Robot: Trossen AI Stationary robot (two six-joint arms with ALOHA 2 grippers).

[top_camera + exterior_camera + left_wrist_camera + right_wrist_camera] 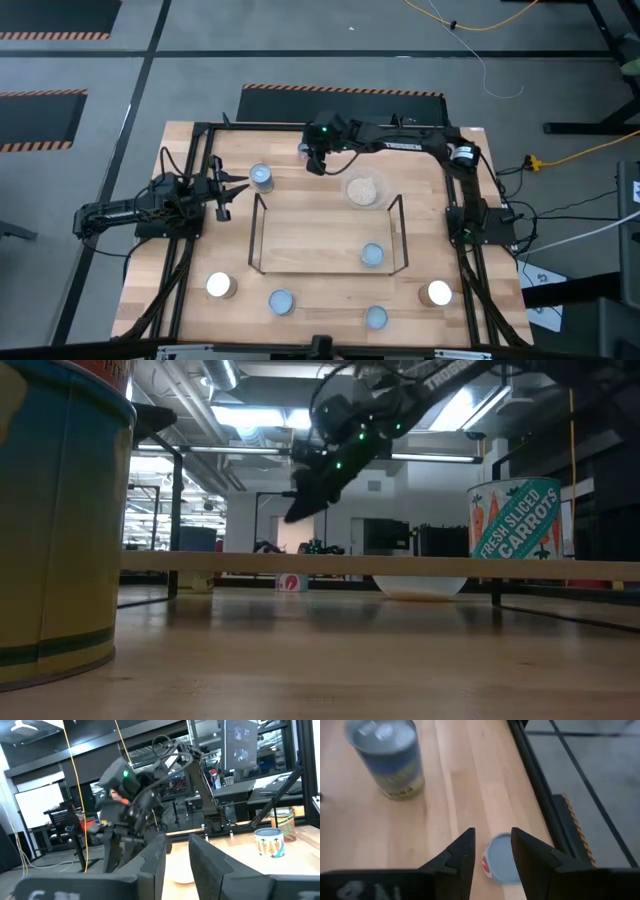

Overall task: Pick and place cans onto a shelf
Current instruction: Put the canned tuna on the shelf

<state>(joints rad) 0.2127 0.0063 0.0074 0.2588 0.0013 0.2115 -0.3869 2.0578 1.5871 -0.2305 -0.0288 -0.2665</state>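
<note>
R gripper (492, 852) above small flat can (501, 864) at table's far edge, can upright, directly under part-open, empty jaws. L gripper (228, 190) idle, part-open, empty.

**Open centre, crowded edges**

The shelf (328, 240) holds one can (372, 254) at its right near corner; the rest of its floor is bare. The dish (364, 189) stands just beyond its far rail. Four cans line the near edge, gaps between them. The right arm spans the far side.
</note>
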